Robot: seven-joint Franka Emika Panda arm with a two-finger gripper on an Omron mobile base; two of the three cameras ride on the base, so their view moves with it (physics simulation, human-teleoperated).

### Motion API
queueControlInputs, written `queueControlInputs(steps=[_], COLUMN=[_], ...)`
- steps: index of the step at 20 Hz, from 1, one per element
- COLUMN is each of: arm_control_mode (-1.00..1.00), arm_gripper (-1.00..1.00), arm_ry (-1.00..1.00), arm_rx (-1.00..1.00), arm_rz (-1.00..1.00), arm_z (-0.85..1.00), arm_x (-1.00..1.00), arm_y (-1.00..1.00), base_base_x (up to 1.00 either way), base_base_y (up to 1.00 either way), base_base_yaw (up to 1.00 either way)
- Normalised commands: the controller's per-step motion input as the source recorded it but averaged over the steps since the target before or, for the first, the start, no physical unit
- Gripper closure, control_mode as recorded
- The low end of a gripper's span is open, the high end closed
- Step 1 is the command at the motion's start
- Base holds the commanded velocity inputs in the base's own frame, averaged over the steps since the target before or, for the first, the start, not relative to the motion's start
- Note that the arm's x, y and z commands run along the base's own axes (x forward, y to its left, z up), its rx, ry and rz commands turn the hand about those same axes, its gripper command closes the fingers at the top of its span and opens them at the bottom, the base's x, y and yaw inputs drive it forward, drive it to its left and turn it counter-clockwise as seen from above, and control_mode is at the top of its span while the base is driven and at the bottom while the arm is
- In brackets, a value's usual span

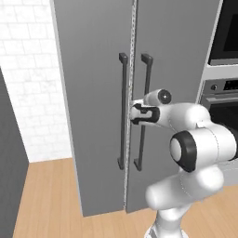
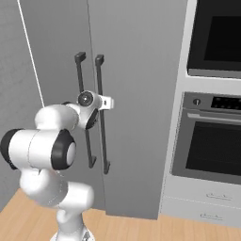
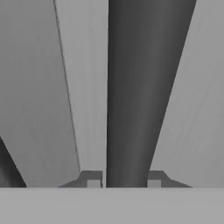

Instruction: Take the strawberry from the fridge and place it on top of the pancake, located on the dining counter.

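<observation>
I have the gripper (image 3: 124,180) set astride one dark bar handle (image 3: 144,87) of the slightly open fridge (image 1: 93,93), a finger on each side, not visibly clamped, to pull that door open; the strawberry presumably sits inside.

Flat, even rendered light fills my two base views, bright with no glare and no hard shadows; the fridge (image 1: 93,93) doors read as smooth matte grey, a little darker along the left edge of the frame. Edges look soft and slightly pixelated. Through my hand view the dark handle (image 3: 144,87) looms close, blurred, shaded dark with soft gradients.
</observation>
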Motion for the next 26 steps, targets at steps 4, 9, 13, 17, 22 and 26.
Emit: queueControlInputs(steps=[4, 9, 13, 17, 22, 26], arm_control_mode=[-1.0, -1.0, -1.0, -1.0, -1.0, -1.0], arm_gripper=[1.0, 1.0, 1.0, -1.0, -1.0, -1.0], arm_ry=[-0.06, -0.04, 0.0, 0.12, 0.15, 0.0], arm_rx=[0.0, 0.01, 0.03, -0.02, -0.01, 0.0], arm_rz=[0.0, 0.0, 0.0, 0.0, 0.01, 0.03], arm_z=[0.0, 0.0, 0.0, -0.28, 0.08, 0.38], arm_x=[-1.0, -1.0, -1.0, -0.22, -0.33, -0.63], arm_y=[-0.34, -0.48, -0.51, -0.11, -0.07, -0.3], base_base_x=[0.0, 0.0, 0.0, 0.0, 0.0, 0.0], base_base_y=[0.0, 0.0, 0.0, 0.0, 0.0, 0.0], base_base_yaw=[0.0, 0.0, 0.0, 0.0, 0.0, 0.0])
